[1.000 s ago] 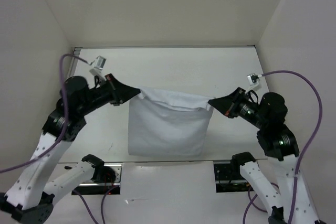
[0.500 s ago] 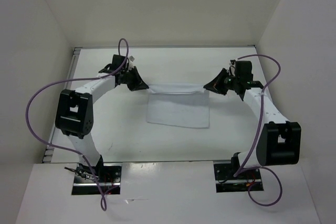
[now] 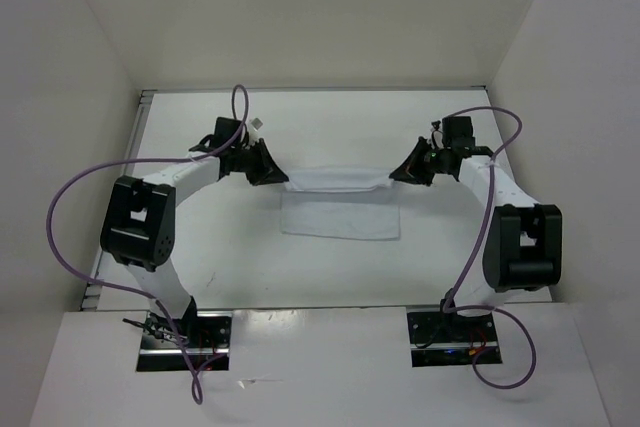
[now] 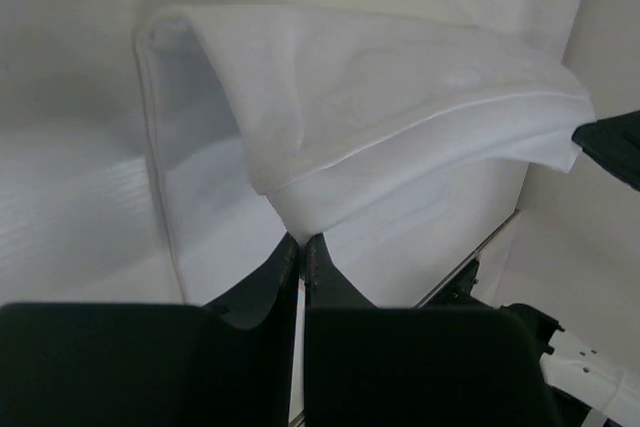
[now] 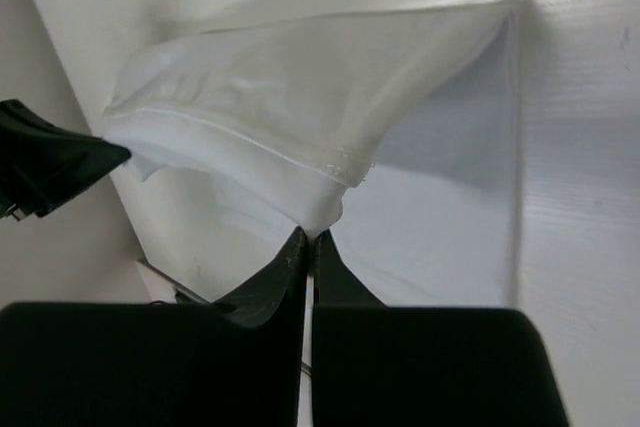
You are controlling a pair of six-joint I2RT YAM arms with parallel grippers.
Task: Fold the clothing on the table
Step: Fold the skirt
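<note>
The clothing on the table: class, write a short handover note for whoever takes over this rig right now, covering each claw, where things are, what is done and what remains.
Left claw: shut on one far corner of the clothing.
Right claw: shut on the other far corner.
Position: the pinched far edge hangs raised between the claws; the rest lies flat on the table.
Done: both corners gripped, edge lifted.
Left: probably lay the raised edge over the flat part, release, check the fold.
</note>
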